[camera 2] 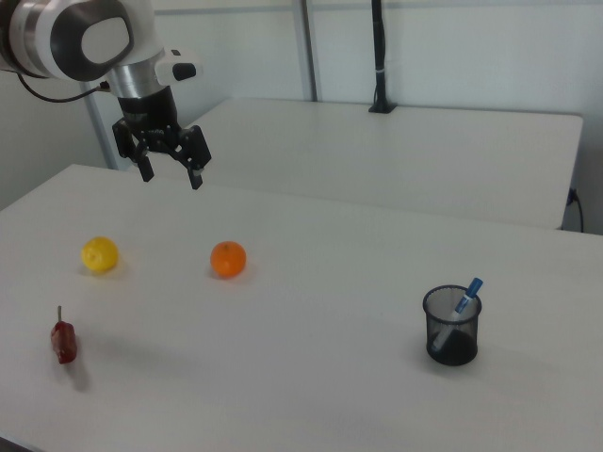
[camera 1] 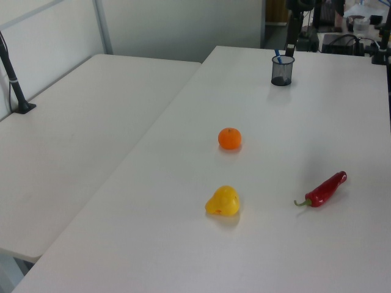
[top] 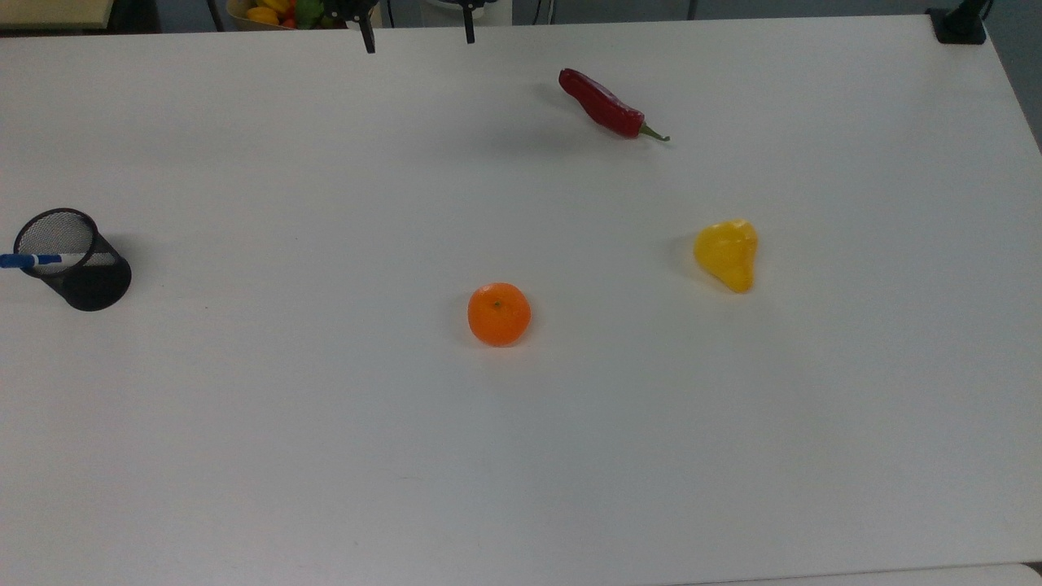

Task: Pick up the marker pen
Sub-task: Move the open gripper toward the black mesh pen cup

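Observation:
The marker pen [top: 31, 260], white with a blue cap, stands tilted in a black mesh cup [top: 81, 273] near the top view's left edge, its blue end poking over the rim. The left view has the marker pen [camera 1: 278, 58] and the cup [camera 1: 281, 71] at the table's far end. In the right view the marker pen [camera 2: 468, 295] leans in the cup [camera 2: 451, 330] at the right. My gripper [camera 2: 171, 177] hangs open and holds nothing, high above the table, well away from the cup. Its two fingertips reach in at the top view's upper edge, gripper [top: 420, 41].
On the white table [top: 326, 456] lie an orange [top: 498, 314] in the middle, a yellow pear-shaped fruit [top: 727, 254] and a red chilli [top: 606, 106]. A bowl of fruit [top: 277, 11] sits beyond the far edge. A black clamp post [top: 961, 24] stands at one corner.

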`<action>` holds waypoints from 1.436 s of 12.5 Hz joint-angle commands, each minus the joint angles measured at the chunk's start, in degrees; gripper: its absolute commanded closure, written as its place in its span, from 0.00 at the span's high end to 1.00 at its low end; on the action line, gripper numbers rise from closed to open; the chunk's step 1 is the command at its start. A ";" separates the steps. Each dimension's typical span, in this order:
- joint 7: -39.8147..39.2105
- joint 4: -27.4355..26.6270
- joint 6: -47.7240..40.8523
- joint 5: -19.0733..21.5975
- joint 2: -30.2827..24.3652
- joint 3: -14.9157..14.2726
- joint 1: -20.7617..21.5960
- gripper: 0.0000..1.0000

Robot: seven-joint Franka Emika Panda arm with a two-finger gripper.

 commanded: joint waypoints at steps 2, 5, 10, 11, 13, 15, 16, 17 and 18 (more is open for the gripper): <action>1.14 -0.03 -1.21 -0.08 -0.84 -1.09 0.49 1.00; 1.14 -0.02 -1.21 0.01 -0.84 -1.09 0.31 1.00; 0.88 0.06 -1.21 0.36 -0.84 -1.35 -1.17 1.00; 0.62 0.06 -1.21 0.36 -0.84 -1.44 -1.35 1.00; 0.88 0.06 -1.39 0.19 -1.02 -1.44 -1.36 1.00; 0.44 0.06 -1.92 -0.08 -0.93 -1.96 -2.84 1.00; 0.44 0.24 -1.48 -0.08 -0.93 -2.31 -4.50 1.00; 0.35 2.59 -1.30 0.01 -0.24 -2.32 -7.22 1.00; 0.35 4.96 -1.13 -0.07 0.90 -2.32 -10.11 1.00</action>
